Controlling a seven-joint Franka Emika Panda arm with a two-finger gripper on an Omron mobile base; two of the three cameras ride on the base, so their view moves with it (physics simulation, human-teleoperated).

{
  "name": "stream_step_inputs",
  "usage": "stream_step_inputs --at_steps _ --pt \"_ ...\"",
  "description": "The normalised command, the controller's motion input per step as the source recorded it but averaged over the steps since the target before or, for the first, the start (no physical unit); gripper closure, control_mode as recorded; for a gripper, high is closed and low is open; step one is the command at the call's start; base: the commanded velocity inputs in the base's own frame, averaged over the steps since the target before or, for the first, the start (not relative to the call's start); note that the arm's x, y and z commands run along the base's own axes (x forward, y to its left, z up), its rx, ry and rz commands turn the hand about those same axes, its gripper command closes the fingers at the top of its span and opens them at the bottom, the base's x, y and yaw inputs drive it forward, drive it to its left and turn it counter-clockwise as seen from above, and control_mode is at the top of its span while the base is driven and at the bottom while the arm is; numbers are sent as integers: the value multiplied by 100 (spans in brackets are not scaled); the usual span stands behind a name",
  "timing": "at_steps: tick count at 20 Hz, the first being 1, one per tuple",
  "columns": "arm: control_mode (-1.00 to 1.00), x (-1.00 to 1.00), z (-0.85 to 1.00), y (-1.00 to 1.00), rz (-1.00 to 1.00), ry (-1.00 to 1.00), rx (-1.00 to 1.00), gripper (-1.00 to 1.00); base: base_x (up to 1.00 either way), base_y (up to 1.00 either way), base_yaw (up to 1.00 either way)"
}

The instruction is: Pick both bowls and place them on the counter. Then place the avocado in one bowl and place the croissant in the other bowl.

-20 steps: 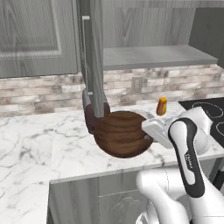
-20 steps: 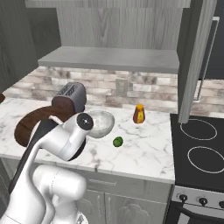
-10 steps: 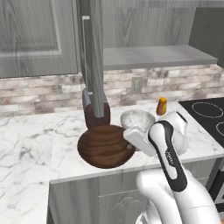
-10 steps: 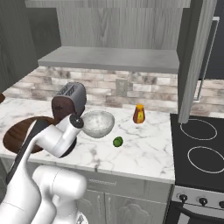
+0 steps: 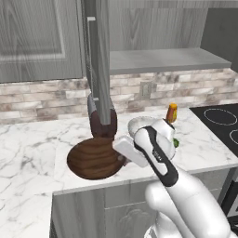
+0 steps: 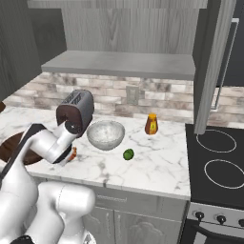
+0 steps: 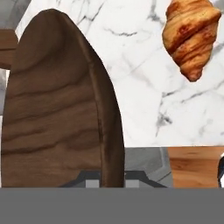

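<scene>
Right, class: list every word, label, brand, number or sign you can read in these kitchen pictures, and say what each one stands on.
None can be read.
Orange bottle: no label legible.
Toaster: no brand shows.
Stove knobs: no markings can be made out.
Wooden bowl, stone bowl, croissant and avocado: plain.

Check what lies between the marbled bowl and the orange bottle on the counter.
Only bare counter lies between the marbled bowl and the orange bottle, in the right base view.

dark wooden bowl on marble counter, pale bowl apart
</scene>
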Motion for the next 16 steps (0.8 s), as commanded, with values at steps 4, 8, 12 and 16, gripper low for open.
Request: stream_step_inputs --at_steps 4,8,12,16 --pt "-100 44 -31 33 0 1 0 100 0 0 0" --pt "-100 44 -32 37 0 0 0 100 0 0 0" --pt "-100 37 -21 34 0 0 0 100 0 0 0" --pt "-100 31 -18 31 1 0 0 100 0 0 0"
